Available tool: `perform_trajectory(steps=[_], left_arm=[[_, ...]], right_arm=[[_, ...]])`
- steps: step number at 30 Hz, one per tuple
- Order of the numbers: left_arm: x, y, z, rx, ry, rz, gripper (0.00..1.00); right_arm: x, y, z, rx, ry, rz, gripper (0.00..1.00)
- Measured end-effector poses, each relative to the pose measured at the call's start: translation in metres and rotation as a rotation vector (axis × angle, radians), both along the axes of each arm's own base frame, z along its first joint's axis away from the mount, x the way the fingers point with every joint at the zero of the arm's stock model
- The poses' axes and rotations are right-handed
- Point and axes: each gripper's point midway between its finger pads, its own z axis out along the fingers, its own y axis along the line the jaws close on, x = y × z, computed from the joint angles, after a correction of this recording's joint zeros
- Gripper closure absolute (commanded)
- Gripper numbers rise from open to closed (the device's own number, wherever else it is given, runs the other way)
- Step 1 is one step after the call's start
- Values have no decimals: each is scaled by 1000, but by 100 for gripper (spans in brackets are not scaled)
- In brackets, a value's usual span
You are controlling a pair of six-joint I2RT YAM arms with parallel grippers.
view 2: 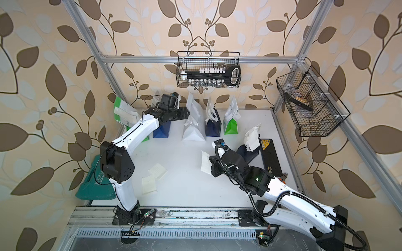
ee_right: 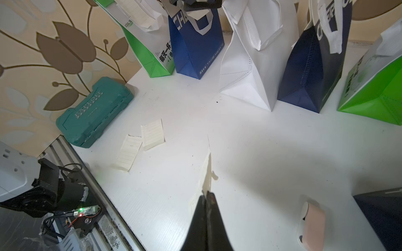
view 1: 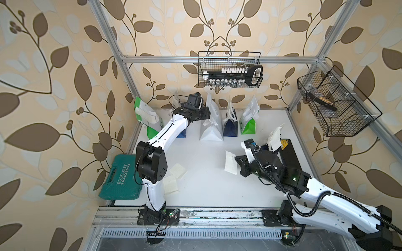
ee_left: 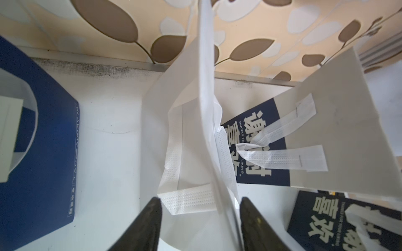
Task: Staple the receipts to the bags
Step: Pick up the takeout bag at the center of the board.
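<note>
My left gripper (ee_left: 200,198) stands open astride the upright top edge of the plain white bag (view 1: 212,128) at the back row; the edge lies close to one finger. Beside this bag stand a blue bag (ee_right: 195,43), a navy bag (view 1: 230,128) and two green-and-white bags (view 1: 248,125) (view 1: 148,117), several with receipts on them. My right gripper (ee_right: 206,194) is shut on a receipt (view 1: 230,162), held above the table's middle. Two loose receipts (view 1: 178,170) (view 1: 170,184) lie flat near the left arm. Another navy bag (view 2: 248,152) lies by the right arm.
A teal tool case (view 1: 121,178) leans at the table's left edge. A black case with a yellow label (view 1: 289,152) lies at the right edge. A pale pink object (ee_right: 313,226) sits near the right gripper. Wire baskets (view 1: 230,69) (view 1: 335,104) hang on the frame.
</note>
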Motion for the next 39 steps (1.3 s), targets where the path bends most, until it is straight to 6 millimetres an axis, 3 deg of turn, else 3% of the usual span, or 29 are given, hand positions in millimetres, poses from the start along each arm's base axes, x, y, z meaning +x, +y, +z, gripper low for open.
perform_trajectory(steps=[14, 17, 20, 23, 26, 30, 33, 36, 39], left_arm=[[8, 5, -6, 54, -9, 37, 88], [6, 8, -4, 62, -9, 48, 100], [-4, 10, 6, 66, -13, 41, 100], [-27, 15, 28, 56, -37, 35, 100], [-60, 22, 62, 44, -81, 27, 100], [-112, 29, 114, 7, -166, 1, 100], [-151, 37, 141, -6, -216, -37, 100], [-183, 43, 146, 14, -236, -124, 100], [-202, 38, 133, 49, -232, -241, 100]], right_arm=[[1, -13, 9, 0, -36, -33, 100], [0, -16, 11, 2, -43, -40, 100], [0, -18, 13, 4, -47, -44, 100], [0, -20, 14, 6, -52, -50, 100], [-1, -21, 15, 5, -54, -53, 100], [-2, -24, 16, 5, -58, -58, 100], [-4, -28, 20, 10, -68, -61, 100], [-7, -34, 25, 9, -87, -59, 100], [-10, -38, 32, 6, -109, -52, 100]])
